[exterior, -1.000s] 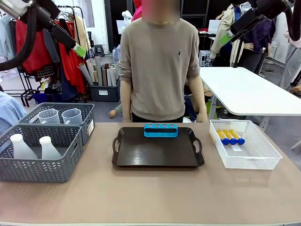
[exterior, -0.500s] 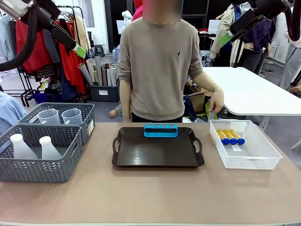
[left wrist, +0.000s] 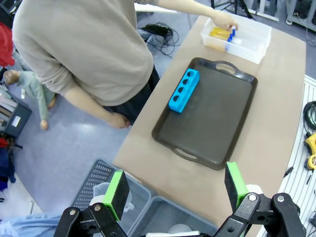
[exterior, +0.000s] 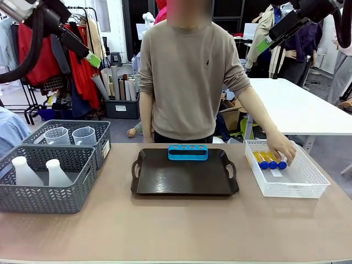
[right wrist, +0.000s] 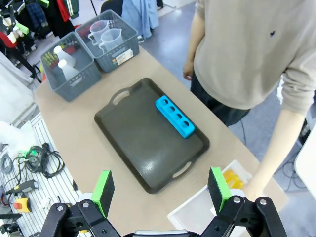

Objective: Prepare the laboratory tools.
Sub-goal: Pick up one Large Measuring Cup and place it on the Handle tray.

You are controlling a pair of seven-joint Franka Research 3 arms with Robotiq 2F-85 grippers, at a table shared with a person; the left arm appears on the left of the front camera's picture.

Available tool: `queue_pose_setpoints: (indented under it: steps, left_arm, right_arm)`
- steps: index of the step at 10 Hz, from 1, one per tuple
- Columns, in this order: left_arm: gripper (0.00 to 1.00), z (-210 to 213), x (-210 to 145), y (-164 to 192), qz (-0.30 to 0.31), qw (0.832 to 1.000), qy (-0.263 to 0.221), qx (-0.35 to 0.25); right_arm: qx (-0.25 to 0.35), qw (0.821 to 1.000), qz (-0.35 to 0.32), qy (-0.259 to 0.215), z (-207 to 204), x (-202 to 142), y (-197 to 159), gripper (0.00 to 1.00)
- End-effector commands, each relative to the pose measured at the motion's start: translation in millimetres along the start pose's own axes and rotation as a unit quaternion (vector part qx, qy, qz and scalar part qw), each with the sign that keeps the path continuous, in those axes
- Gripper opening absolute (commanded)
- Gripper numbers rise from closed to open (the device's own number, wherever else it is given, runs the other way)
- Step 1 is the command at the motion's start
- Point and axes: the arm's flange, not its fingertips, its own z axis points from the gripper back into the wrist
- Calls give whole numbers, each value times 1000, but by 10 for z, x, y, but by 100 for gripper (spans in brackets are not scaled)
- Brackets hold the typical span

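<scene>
The near strip of the bench (exterior: pixel 176 231) is bare, which I take as working room.

On the robot's left, the nearer grey mesh basket (exterior: pixel 38 203) holds two white conical flasks (exterior: pixel 25 171) upright, side by side. They look sorted by kind for easy picking.

The dark tray (exterior: pixel 184 179) sits in the middle, handles to either side, and it looks like the place where the tools get gathered. On the robot's right, level with the tray, a white mesh basket (exterior: pixel 300 187) holds the small yellow tubes with blue caps (exterior: pixel 261 158). They lie flat in a row at its far end.

The blue tube rack (exterior: pixel 188 152) lies along the tray's far edge with its holes up and unfilled, so the tubes likely belong there. Behind the flask basket, a second grey basket (exterior: pixel 102 151) carries two clear measuring beakers (exterior: pixel 57 136), also upright.

At the far side a person stands behind the tray and reaches down into the white basket. The person's hand (exterior: pixel 283 149) rests on the rightmost tube.

Both arms hang high above the bench. The left gripper (left wrist: pixel 176 185) is released, jaws wide and holding nothing. The right gripper (right wrist: pixel 160 188) is the same.

The person's forearm and hand block the tubes from above, so a reach there risks contact. The way to the flasks and beakers looks free.
</scene>
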Motion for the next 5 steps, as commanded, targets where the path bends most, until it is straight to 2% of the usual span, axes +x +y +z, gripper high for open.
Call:
queue_pose_setpoints:
  steps: [1, 5]
  left_arm:
    - [100, 18, -4, 6, 4, 1000, -3, -1]
    - [100, 18, -4, 6, 4, 1000, -3, -1]
  right_arm:
    - [-1, 1000, 0, 0, 12, -4, -2, 100]
    - [-1, 1000, 0, 0, 12, -4, -2, 100]
